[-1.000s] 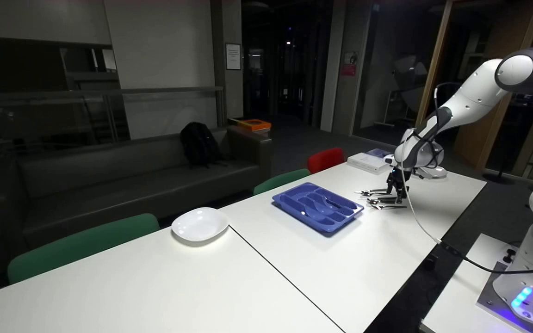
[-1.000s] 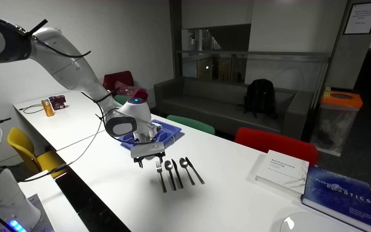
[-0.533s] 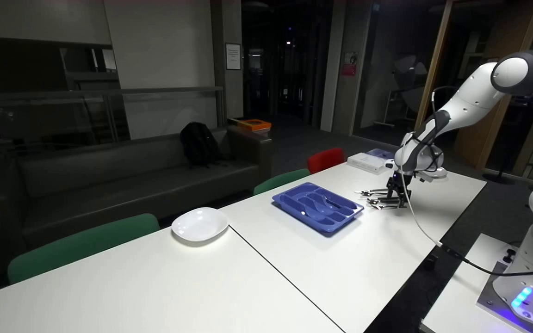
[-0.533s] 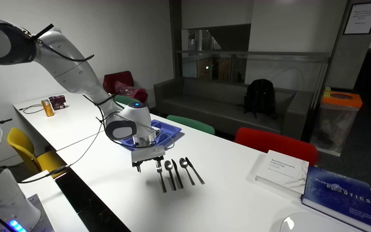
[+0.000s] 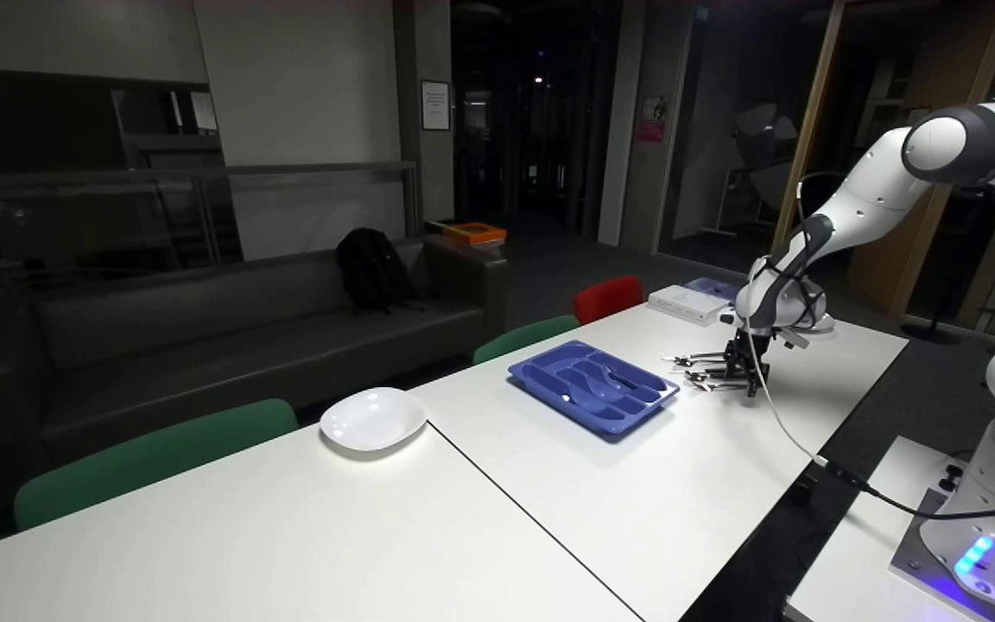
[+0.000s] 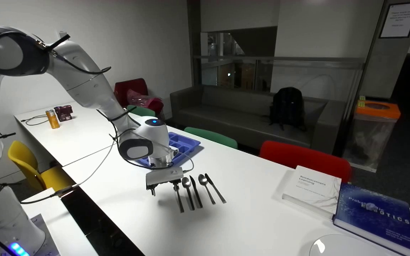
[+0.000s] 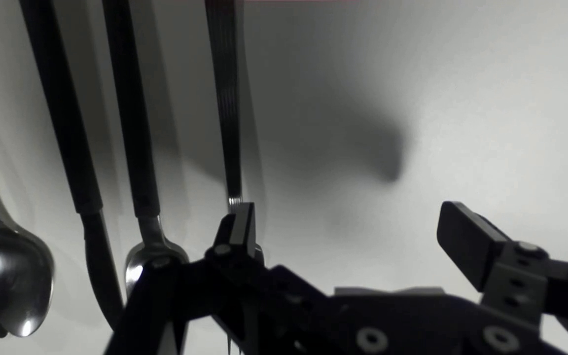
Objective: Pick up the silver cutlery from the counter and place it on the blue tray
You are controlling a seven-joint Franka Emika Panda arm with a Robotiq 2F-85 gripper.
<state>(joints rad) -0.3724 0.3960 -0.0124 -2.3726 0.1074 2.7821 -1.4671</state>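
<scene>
The tray (image 5: 567,408) is blue, counter (image 5: 653,492) white, cutlery (image 6: 196,192) silvery with some seemingly black handles (image 7: 133,118).

The site was an office lounge area, as indicated by a long white flat-topped counter (image 5: 627,492), a low grey sofa (image 6: 240,113), a curved red chair (image 6: 304,156) and a rectangular blue robotics book (image 6: 376,218).

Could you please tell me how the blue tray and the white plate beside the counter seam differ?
Shape: the blue tray is rectangular and divided into compartments; the white plate is rounded and undivided.
Size: the tray is larger than the plate.
Place: the tray lies nearer the silver cutlery; the plate lies farther off.
Both are shallow and rest on the counter.
</scene>
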